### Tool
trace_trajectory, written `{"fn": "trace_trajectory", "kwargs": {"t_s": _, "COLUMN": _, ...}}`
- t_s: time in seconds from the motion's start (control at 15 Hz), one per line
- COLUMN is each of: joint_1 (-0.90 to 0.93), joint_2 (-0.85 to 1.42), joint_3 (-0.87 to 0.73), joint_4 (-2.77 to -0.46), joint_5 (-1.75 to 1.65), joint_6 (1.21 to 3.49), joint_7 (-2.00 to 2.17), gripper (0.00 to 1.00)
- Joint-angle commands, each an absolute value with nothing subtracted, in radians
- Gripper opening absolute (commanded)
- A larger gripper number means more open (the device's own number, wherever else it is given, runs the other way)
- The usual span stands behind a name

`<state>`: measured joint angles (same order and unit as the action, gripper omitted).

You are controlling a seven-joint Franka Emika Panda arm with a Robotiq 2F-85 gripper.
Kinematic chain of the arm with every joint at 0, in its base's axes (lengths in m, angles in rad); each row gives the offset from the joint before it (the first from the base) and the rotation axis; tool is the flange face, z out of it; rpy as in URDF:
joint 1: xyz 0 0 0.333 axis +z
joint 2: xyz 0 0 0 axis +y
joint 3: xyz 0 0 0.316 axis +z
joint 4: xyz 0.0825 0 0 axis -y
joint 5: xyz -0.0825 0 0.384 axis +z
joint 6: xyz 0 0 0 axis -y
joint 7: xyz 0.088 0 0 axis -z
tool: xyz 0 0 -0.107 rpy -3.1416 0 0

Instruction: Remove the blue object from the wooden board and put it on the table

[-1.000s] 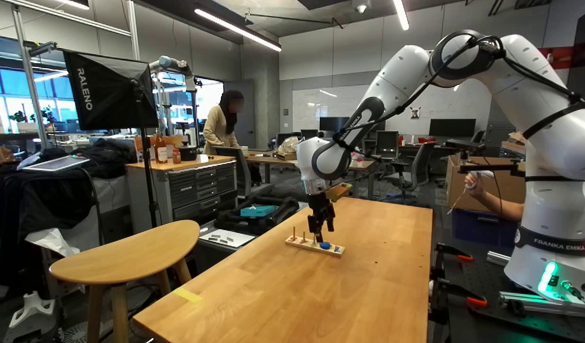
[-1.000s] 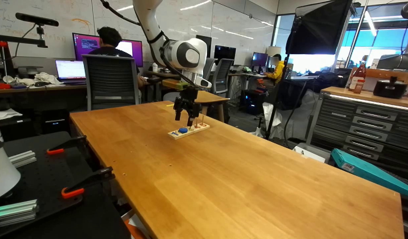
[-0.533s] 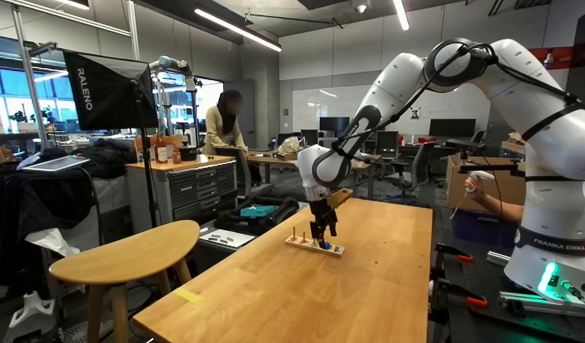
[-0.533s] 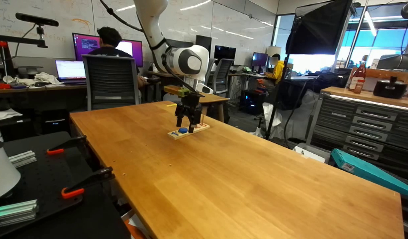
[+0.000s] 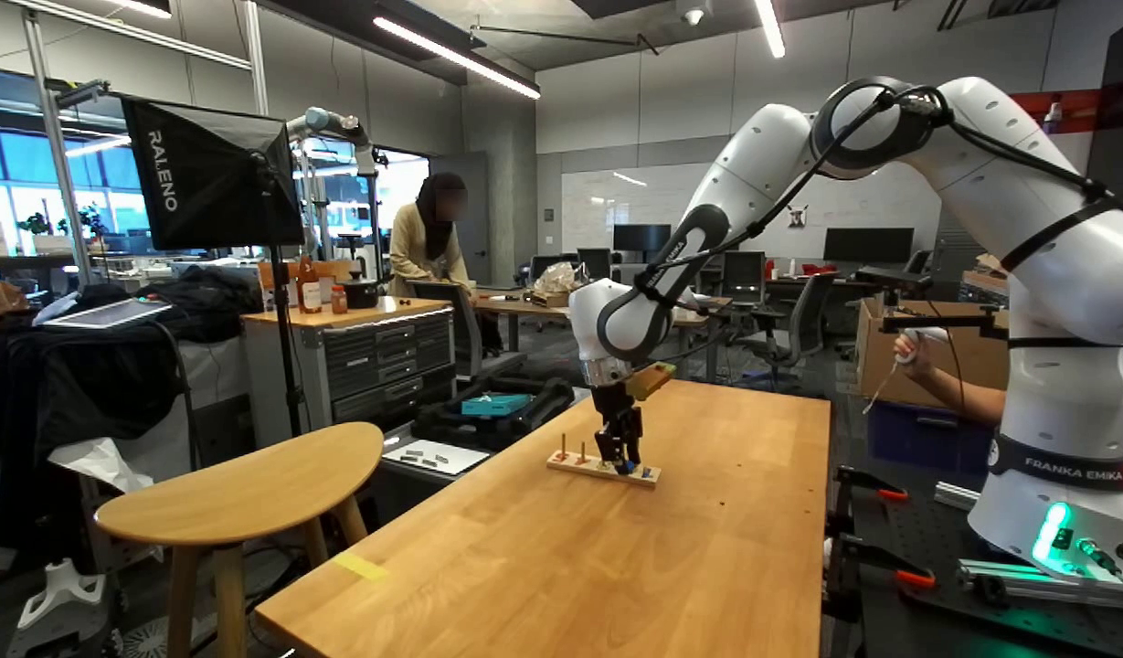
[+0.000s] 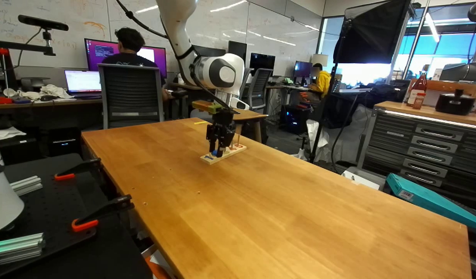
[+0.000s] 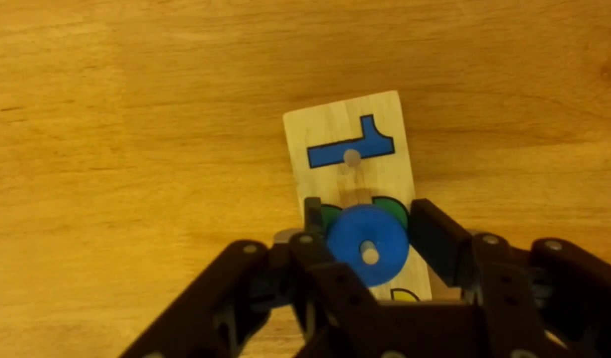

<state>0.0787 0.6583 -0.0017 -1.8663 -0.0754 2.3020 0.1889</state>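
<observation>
The wooden board point(image 7: 325, 122) is a pale narrow strip with painted numerals and upright pegs, lying flat on the long light-brown table point(image 6: 299, 209). On one of its pegs, beside the blue painted 1, sits the blue object point(image 7: 352, 228), a round disc with the peg tip point(image 7: 370, 255) through its hole. My gripper point(image 7: 366, 214) points down over the board, one finger point(image 7: 437, 236) on each side of the disc, both against its rim. In both exterior views the black fingers largely cover the blue object, which still rests at board level.
Bare pegs point(image 5: 564, 448) rise from the far part of the board. Yellow tape point(image 5: 363, 566) marks one table end, near a rounded-end wooden table point(image 5: 241, 484). Black clamps with orange tips point(image 6: 85, 224) grip the robot's mount. A drawer cabinet point(image 5: 392, 352) stands behind.
My gripper has come down and across from beside the blue object to over it, and its fingers have closed in on the disc. The board has shifted slightly.
</observation>
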Motion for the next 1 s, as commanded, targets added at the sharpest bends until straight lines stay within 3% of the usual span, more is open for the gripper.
{"fn": "trace_trajectory", "kwargs": {"t_s": 0.0, "joint_1": 0.104, "joint_2": 0.68, "joint_3": -0.025, "joint_4": -1.827, "joint_5": -0.087, "joint_6": 2.301, "joint_7": 0.213, "gripper": 0.19}}
{"fn": "trace_trajectory", "kwargs": {"t_s": 0.93, "joint_1": 0.089, "joint_2": 0.578, "joint_3": -0.042, "joint_4": -1.783, "joint_5": -0.081, "joint_6": 2.191, "joint_7": 0.239, "gripper": 0.21}}
